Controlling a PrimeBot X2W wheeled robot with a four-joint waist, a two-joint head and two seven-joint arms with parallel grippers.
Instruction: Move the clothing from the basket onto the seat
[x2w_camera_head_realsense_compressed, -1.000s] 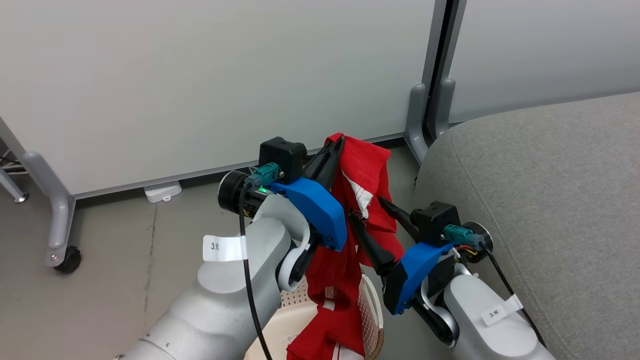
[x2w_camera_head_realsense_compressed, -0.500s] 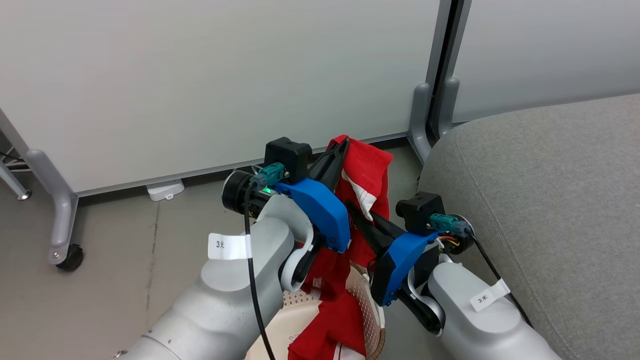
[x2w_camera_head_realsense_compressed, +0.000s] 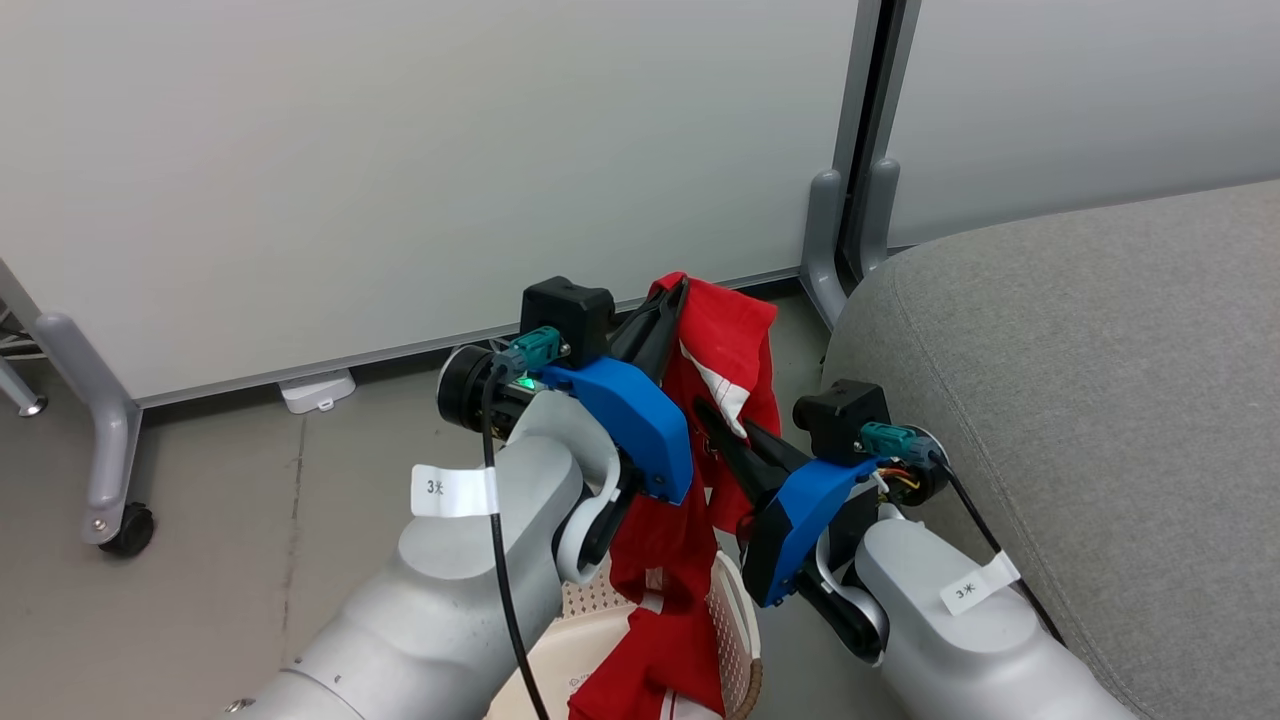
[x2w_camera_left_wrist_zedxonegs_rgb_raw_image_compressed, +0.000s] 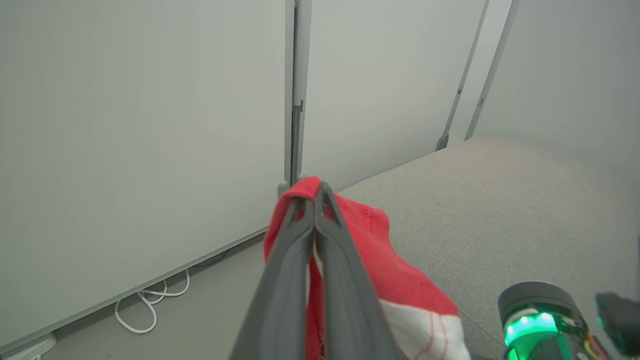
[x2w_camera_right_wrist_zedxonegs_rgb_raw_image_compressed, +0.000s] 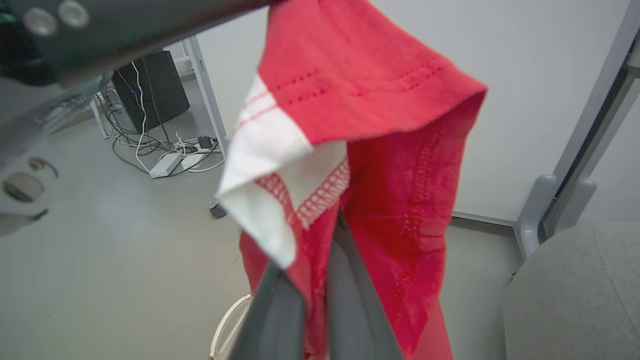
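2 grippers: left gripper, right gripper both pinch clothing (red, white trim)
Basket: 6 o'clock of clothing
Seat: 3 o'clock

- This looks like an office or a test room rather than a home — plain, pale and sparsely furnished.
- Tall white partition panels stand in grey metal frames, and one frame's foot rides on a black castor.
- The floor is smooth, hard and grey.
- Past a panel leg, a black box stands among loose cables and a white power strip.
- A grey fabric sofa is the one homely piece — it sits close beside the panels.
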